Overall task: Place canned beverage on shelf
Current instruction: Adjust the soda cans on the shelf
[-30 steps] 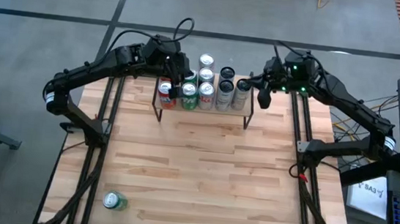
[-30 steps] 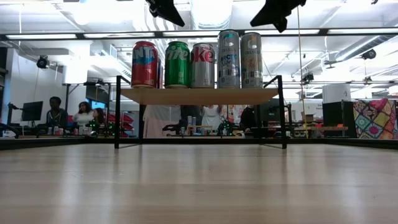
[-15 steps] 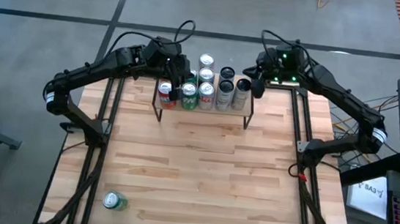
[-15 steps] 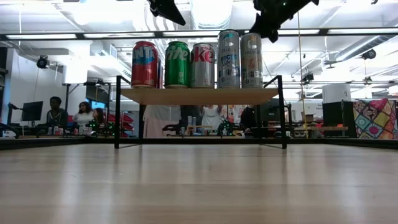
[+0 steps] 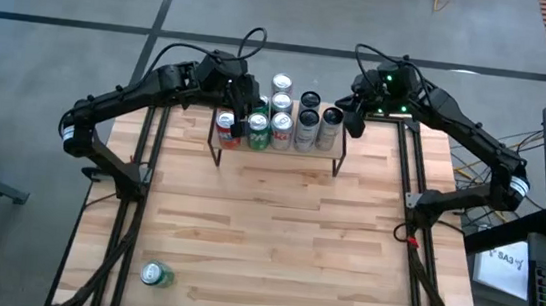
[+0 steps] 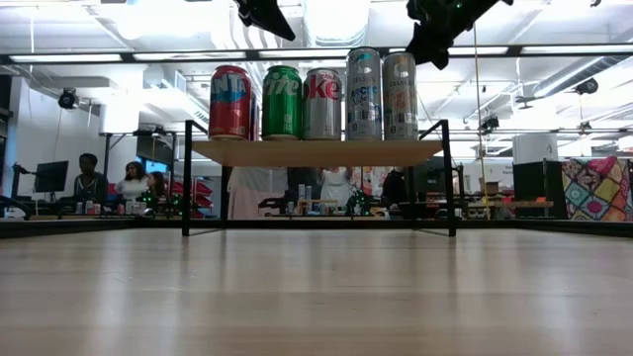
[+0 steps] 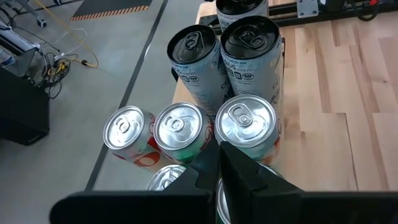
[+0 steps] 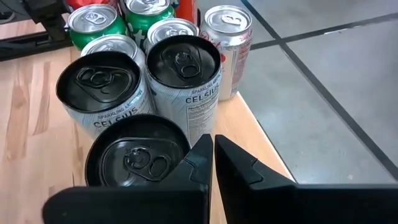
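Observation:
The shelf [image 6: 316, 151] stands at the table's far middle on thin black legs, and it also shows in the high view [image 5: 298, 154]. Several upright cans stand on it: a red one [image 6: 229, 102], a green one [image 6: 282, 102], a silver one [image 6: 322, 104] and two tall slim ones [image 6: 383, 95]. Another green can [image 5: 155, 275] stands upright near the table's near left corner. My left gripper [image 7: 219, 163] is shut and empty above the shelf's left cans [image 5: 242, 110]. My right gripper [image 8: 213, 155] is shut and empty above the shelf's right end [image 5: 350, 120].
Bare tabletop [image 5: 275, 234] stretches from the shelf to the near edge. The arms' black frames run along the left [image 5: 132, 210] and right [image 5: 416, 237] sides. People sit in the room behind the table [image 6: 109, 183].
My right gripper has swung from beside the shelf's right end toward the far edge and the tall cans, turning as it went and dropping a little. My left gripper and the cans have kept still.

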### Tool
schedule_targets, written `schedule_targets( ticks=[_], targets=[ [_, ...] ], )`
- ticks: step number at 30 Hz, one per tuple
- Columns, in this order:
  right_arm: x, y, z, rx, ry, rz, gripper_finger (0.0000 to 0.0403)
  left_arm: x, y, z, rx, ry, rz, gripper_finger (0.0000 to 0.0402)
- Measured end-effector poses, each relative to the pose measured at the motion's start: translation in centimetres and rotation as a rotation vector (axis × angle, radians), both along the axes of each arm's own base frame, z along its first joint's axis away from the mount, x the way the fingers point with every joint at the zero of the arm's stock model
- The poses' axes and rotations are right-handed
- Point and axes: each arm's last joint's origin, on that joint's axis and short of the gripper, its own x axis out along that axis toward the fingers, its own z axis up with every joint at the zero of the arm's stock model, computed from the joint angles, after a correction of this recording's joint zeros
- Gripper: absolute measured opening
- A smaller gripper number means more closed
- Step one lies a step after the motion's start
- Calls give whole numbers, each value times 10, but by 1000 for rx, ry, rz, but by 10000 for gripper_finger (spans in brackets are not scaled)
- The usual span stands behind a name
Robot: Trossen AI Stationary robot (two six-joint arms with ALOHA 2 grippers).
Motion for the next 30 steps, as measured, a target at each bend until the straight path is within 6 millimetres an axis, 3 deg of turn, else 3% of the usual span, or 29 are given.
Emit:
schedule_targets(
  ticks=[10, 15, 23, 30],
  targets=[
    [-3, 3, 0, 8, 10, 0, 9, 0, 0, 0, 0, 0, 0, 0],
    [-3, 4, 11, -21, -48, -10, 9, 0, 0, 0, 0, 0, 0, 0],
    [1, 22, 12, 15, -57, 133, 9, 0, 0, 0, -3, -1, 2, 0],
    [5, 32, 9, 55, -33, 159, 9, 0, 0, 0, -3, -1, 2, 0]
  ],
)
